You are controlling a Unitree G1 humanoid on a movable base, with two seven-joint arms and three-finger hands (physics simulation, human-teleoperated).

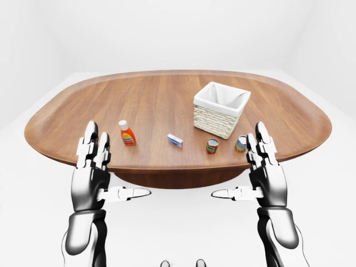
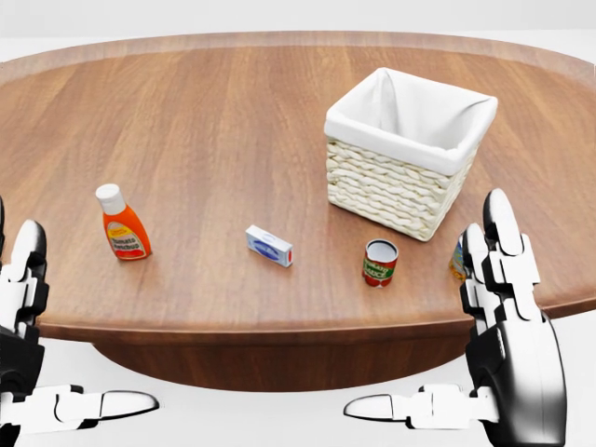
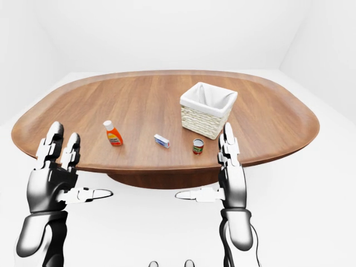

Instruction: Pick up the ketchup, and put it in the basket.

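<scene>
The ketchup (image 2: 123,228), an orange bottle with a white cap, stands upright on the left part of the wooden table (image 2: 233,121). The wicker basket (image 2: 391,191) with a white liner stands at the right and looks hollow inside. My left hand (image 1: 114,167) is open, fingers up, thumb out sideways, at the table's near edge below and left of the ketchup. It touches nothing. My right hand (image 1: 239,164) is open in the same pose, at the edge below and right of the basket.
A small blue and white box (image 2: 269,246) lies between the ketchup and the basket. A red can (image 2: 380,262) stands below the basket. A second can (image 1: 241,144) is partly hidden behind my right hand's fingers (image 2: 503,233). White floor surrounds the table.
</scene>
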